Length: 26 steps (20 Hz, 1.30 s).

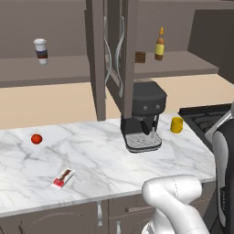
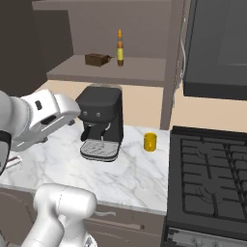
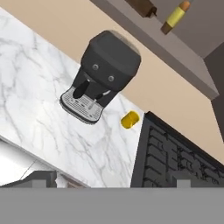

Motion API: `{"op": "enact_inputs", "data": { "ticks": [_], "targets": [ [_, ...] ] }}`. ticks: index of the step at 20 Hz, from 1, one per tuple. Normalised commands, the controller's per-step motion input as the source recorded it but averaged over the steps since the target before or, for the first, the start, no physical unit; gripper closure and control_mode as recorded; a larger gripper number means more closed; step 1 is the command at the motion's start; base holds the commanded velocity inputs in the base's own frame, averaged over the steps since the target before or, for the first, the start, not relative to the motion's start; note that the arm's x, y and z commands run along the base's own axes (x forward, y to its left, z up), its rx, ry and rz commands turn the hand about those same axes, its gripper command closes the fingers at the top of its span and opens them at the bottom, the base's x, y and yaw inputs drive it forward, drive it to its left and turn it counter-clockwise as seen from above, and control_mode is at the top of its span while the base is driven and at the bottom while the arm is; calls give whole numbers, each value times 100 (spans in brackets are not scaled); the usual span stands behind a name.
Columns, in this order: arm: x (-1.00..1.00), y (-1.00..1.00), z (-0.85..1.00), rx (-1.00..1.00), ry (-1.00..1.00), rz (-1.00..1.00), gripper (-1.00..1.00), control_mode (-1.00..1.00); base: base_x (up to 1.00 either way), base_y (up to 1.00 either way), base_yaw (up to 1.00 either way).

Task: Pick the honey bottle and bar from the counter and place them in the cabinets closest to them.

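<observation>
The honey bottle [image 1: 159, 44] [image 2: 120, 48] [image 3: 175, 17] stands upright on an open cabinet shelf [image 1: 183, 61], next to a small brown box [image 1: 140, 57]. On the marble counter [image 1: 91, 151], near its front edge at the left, lies the bar [image 1: 63, 178] in its red-and-white wrapper. My gripper [image 3: 111, 178] hangs high in front of the coffee machine, looking down at it. Its fingertips [image 3: 41, 177] stand wide apart with nothing between them, so it is open. It is far from both the bottle and the bar.
A black coffee machine [image 1: 142, 114] [image 2: 100, 120] [image 3: 103, 74] stands mid-counter under open cabinet doors [image 1: 114, 45]. A yellow mug [image 1: 177, 124] [image 2: 150, 142] sits beside it, then the stove [image 2: 212, 178]. A red ball [image 1: 36, 138] lies far left; a paper cup [image 1: 41, 50] is on the left shelf.
</observation>
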Motion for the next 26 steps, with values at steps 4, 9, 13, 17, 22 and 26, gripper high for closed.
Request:
{"op": "enact_inputs", "data": {
  "ticks": [4,9,13,17,22,26],
  "targets": [
    [0,0,0,0,0,0,-100,-100,0,0,0],
    [-4,1,0,0,0,0,-100,100,-4,1,0],
    [0,0,0,0,0,0,-100,100,-46,2,2],
    [0,0,0,0,0,0,-100,100,-44,16,3],
    [0,0,0,0,0,0,-100,100,-25,43,4],
    [0,0,0,0,0,0,-100,100,-18,54,3]
  ]
}}
